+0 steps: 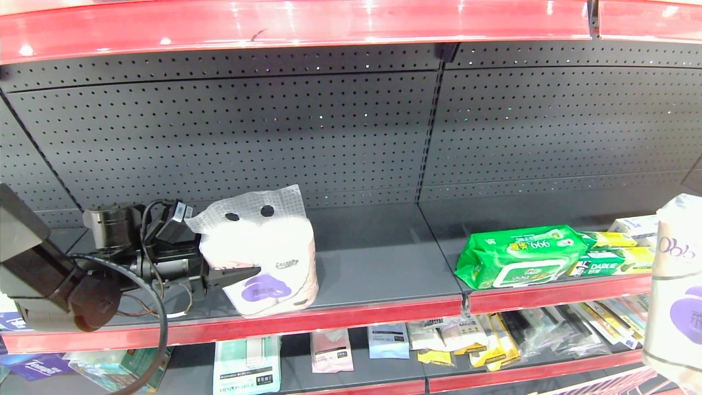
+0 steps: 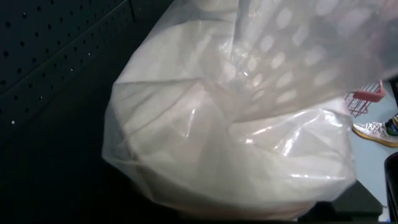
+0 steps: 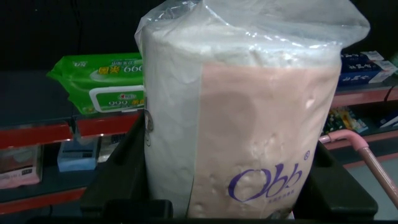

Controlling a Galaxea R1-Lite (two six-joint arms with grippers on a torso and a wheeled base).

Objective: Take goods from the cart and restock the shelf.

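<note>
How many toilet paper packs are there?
2. The left pack stands on the shelf, gripped by the left end effector; the right pack is held in the right end effector. More may be hidden.

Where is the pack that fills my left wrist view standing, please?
Observer: The pack stands on the shelf near its front edge, with the left claw at its left side.
Operator: Is anything else on that level?
Observer: Green wipes lie on the next section to the right.
Operator: And my right arm?
Observer: The right claw holds a second pack up in front of the shelf's right end.
</note>
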